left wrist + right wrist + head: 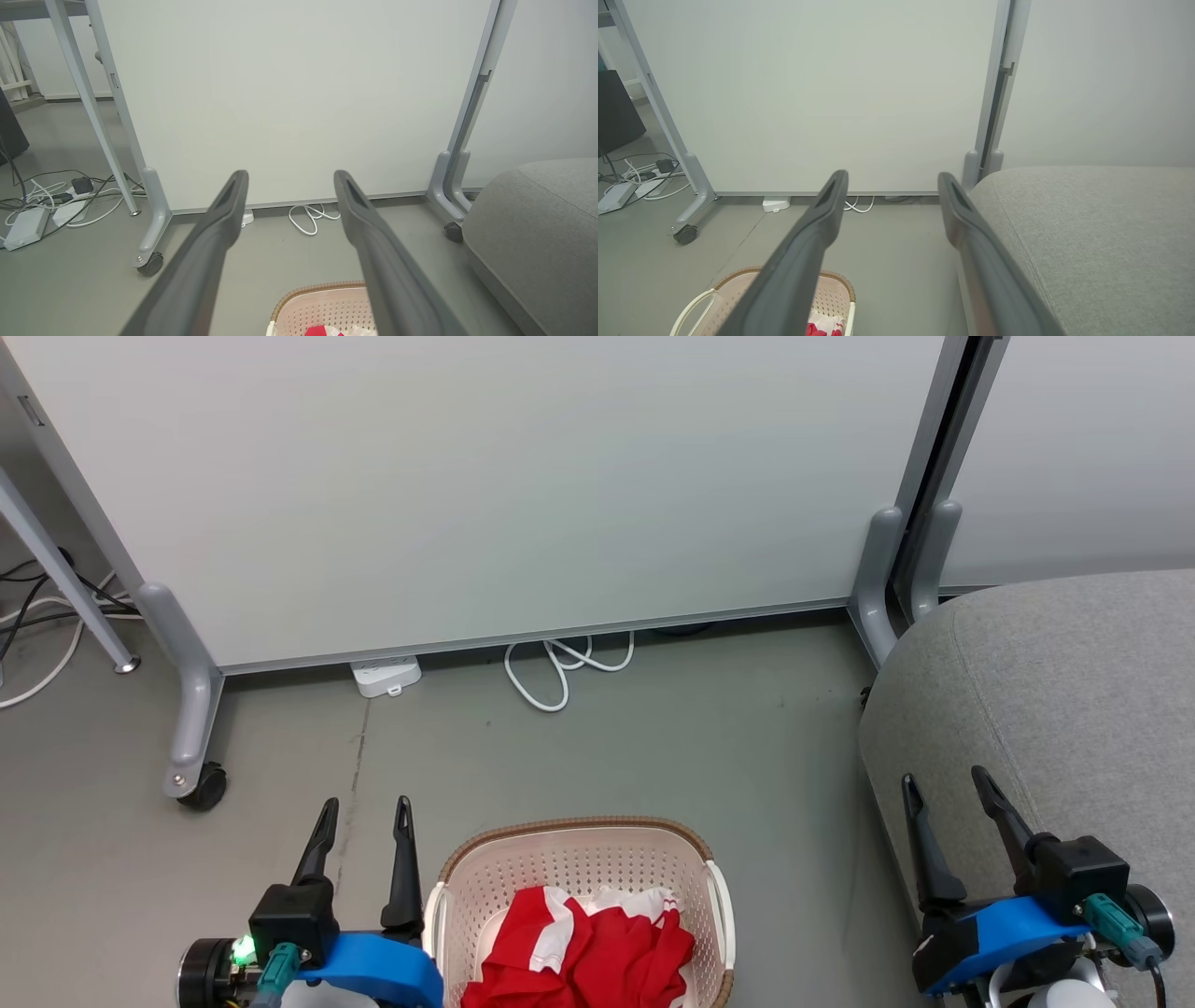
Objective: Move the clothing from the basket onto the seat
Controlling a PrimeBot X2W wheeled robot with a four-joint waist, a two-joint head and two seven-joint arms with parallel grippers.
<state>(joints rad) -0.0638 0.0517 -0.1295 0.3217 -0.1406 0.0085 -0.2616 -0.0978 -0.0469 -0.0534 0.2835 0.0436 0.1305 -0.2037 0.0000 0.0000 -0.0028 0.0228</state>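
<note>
Red clothing (583, 947) bunched in basket (560, 863), its near end cut off, grey seat (1074, 691) cropped at right, left gripper (366, 803) and right gripper (943, 775) spread, empty, grey floor (653, 747), white partition (513, 476)

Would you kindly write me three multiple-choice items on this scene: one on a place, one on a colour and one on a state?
1. On which side of the basket does the seat stand, by the robot's own sides?
A. left
B. right
C. under it

2. The clothing is mainly:
A. red
B. blue
C. green

3. The left gripper and the right gripper are:
A. both open and empty
B. both shut
C. both holding fabric

Answers:
1 B, it lies to the right in the head view.
2 A, red fabric with white trim.
3 A, each one's jaws stand apart with nothing between.
</note>
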